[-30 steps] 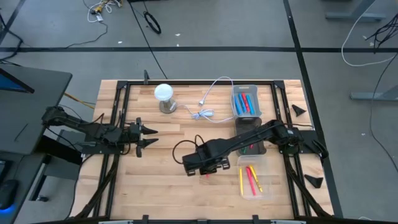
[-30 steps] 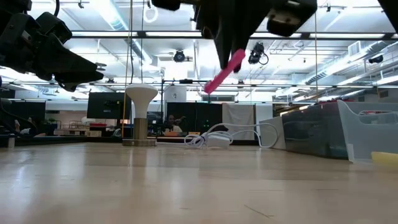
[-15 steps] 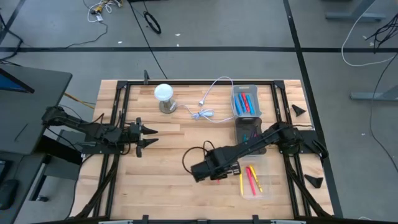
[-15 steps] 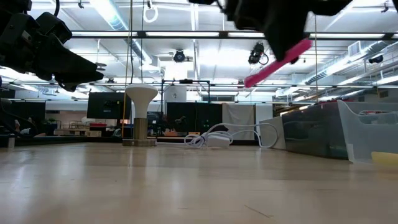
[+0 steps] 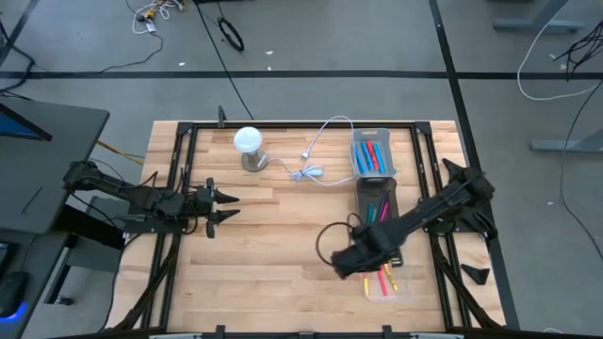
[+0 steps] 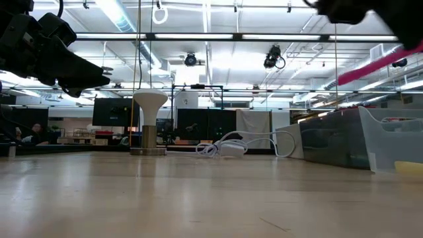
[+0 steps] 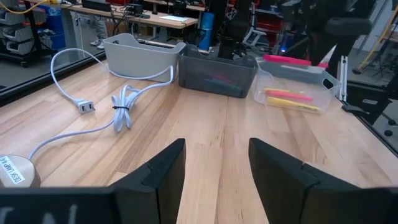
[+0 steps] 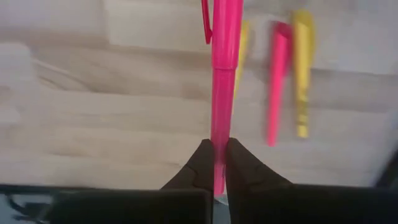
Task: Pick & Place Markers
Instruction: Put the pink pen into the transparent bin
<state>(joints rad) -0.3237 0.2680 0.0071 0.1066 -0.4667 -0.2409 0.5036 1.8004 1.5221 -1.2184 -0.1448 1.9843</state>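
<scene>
Waiting at the table's left edge, the left gripper (image 5: pixel 224 204) hangs open beside the lamp base (image 7: pixel 13 170), whose label is cut off by the picture's edge. Having swung rightward, the right gripper (image 5: pixel 363 261) pinches a pink marker (image 8: pixel 222 74) over the clear tray (image 5: pixel 407 288), so release looks next.

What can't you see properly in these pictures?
- High view: the pink marker is hidden under the right gripper.
- Low view: the right gripper is cut off by the top edge, the marker by the right edge.
- High view: the markers in the dark bin are too small to count.
- Left wrist view: the grey bin hides its contents behind its wall.
- Right wrist view: blurred; the clear tray's rim cannot be made out.
</scene>
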